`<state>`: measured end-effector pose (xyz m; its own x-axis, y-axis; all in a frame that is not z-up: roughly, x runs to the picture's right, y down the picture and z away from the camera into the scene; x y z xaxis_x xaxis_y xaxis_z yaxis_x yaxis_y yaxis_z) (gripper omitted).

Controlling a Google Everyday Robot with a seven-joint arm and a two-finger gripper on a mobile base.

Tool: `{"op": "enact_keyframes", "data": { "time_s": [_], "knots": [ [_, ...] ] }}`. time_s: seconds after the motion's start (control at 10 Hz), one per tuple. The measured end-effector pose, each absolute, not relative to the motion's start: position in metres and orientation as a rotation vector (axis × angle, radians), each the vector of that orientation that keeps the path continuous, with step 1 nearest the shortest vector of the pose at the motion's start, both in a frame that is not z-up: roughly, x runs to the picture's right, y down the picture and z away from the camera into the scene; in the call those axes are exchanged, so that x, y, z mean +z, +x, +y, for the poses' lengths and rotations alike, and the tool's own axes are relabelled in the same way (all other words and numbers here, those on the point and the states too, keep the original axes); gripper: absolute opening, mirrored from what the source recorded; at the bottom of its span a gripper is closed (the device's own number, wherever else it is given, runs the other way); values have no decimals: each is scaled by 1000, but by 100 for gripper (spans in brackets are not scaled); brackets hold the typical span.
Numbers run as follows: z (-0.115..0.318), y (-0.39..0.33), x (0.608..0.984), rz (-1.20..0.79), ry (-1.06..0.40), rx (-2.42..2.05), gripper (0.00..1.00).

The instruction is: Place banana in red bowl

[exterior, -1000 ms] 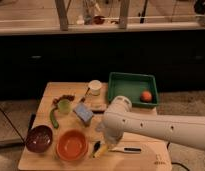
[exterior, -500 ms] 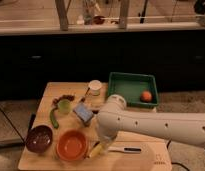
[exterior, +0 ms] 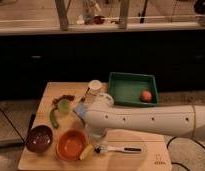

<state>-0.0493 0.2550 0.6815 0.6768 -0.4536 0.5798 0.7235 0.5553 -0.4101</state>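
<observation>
The pincer (exterior: 97, 142), its grip shut, holds the banana (exterior: 87, 151) above the table by the red bowl (exterior: 72, 145) rim.

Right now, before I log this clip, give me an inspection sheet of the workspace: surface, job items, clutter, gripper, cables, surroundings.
Surface: light wooden table, crowded on its left half.
Job's things: banana is held above the table by the right rim of the red bowl; the bowl holds nothing.
Clutter: dark maroon bowl, long green pod, brush, white cup, green tray holding an orange ball.
Gripper: gripper is above the table, holding the banana, mostly hidden by the arm.
Cables: dark cable on the floor at left.
Surroundings: dark cabinets behind, counter above.
</observation>
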Motion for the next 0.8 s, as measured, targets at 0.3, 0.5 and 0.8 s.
{"op": "enact_keyframes", "data": {
  "time_s": [0.3, 0.5, 0.8],
  "knots": [
    [255, -82, 690, -464, -699, -807, 0],
    [253, -97, 694, -477, -708, -847, 0],
    [247, -115, 698, -495, -708, -900, 0]
  ]
}}
